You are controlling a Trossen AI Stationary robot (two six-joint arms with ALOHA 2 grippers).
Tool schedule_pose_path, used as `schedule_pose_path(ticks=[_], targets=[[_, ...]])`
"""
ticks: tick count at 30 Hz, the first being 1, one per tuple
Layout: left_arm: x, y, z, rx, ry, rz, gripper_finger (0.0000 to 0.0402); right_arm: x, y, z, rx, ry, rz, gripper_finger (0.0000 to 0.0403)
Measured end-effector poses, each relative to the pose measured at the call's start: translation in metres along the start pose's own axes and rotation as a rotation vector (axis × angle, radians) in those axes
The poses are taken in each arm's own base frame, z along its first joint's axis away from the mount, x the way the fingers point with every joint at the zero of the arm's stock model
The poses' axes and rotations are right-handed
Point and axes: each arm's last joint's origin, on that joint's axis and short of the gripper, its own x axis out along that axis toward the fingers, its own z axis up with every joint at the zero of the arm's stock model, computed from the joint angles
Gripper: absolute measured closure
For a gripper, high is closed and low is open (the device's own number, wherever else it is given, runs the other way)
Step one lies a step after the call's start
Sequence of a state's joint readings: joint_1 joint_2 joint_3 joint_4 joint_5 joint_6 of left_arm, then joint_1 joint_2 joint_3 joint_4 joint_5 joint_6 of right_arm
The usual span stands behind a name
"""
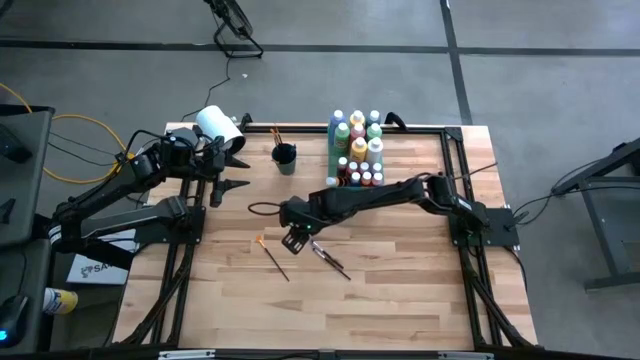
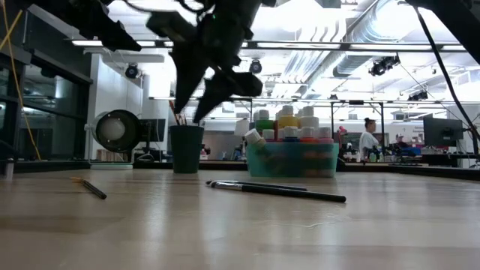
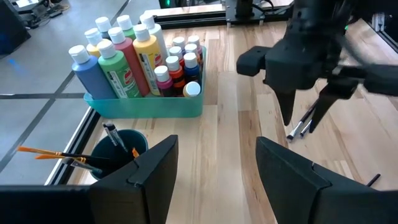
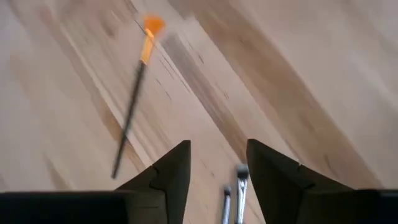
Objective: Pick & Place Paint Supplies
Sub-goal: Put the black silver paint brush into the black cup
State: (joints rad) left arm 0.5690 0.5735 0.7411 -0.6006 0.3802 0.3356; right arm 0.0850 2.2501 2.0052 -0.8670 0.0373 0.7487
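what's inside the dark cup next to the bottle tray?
The dark cup holds paintbrushes: an orange-tipped brush angles out over the rim, and a dark-handled brush stands in it. Their lower ends and the cup bottom are hidden by its wall.

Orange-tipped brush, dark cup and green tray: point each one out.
orange-tipped brush [image 4: 132, 106], right wrist view, middle of its dark handle
dark cup [image 2: 186, 148], low view, its side wall
green tray [image 3: 149, 106], left wrist view, its front wall

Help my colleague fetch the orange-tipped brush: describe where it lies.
On the wooden table, look below the right gripper. The orange-tipped brush lies alone there. Two grey-tipped brushes lie together nearby.
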Motion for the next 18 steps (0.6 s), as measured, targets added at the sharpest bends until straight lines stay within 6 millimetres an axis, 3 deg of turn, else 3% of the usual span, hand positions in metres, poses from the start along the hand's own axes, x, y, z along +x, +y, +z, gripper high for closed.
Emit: schedule_pose_path(ticks=[9,18], targets=[[0.0,0.0,0.0,0.0,0.0,0.0,0.019,-0.009,0.006,0.009,-0.06,-0.065,0.033,0.0254],[0.0,0.0,0.0,0.0,0.0,0.0,0.019,-0.023,0.019,0.031,-0.113,-0.273,0.066,0.0254]])
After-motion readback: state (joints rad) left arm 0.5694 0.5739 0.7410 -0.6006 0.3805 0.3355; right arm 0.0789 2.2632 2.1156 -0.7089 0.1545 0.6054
